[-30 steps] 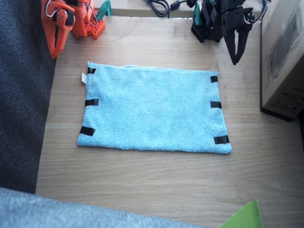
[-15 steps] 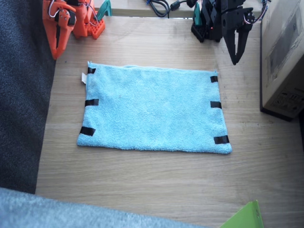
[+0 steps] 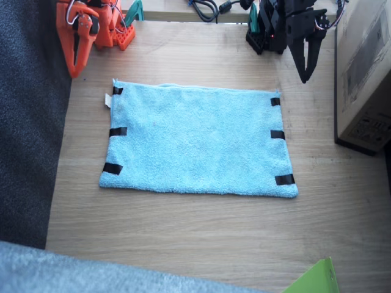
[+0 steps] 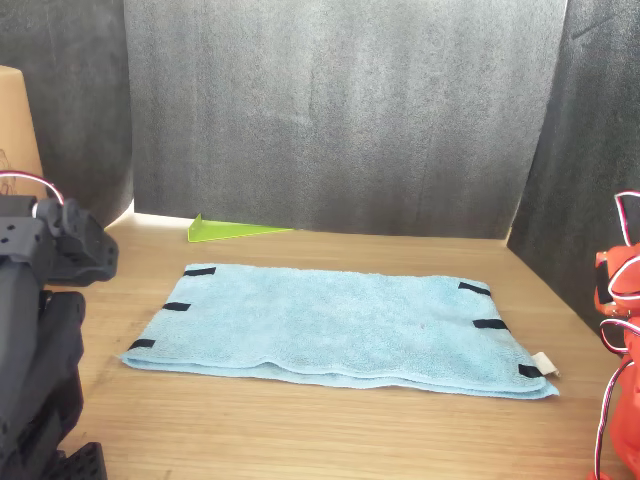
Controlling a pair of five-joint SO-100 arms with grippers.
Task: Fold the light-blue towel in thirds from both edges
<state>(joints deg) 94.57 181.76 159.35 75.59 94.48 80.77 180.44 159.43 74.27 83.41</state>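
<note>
Far left corner: orange right gripper hanging tip-down, fingers together, clear of cloth. Centre table: light-blue towel spread flat, unfolded, black tape strips on both short edges. Far right: black left gripper tip-down, fingers together, off towel.

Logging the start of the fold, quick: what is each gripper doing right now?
Left gripper: shut, empty, above the table beyond the light-blue towel.
Right gripper: shut, empty, off the towel's far corner.

Desk: bare wood all round the flat light-blue towel. Obstacle: cardboard box beside the left arm's side. Green sheet corner at near edge.
</note>
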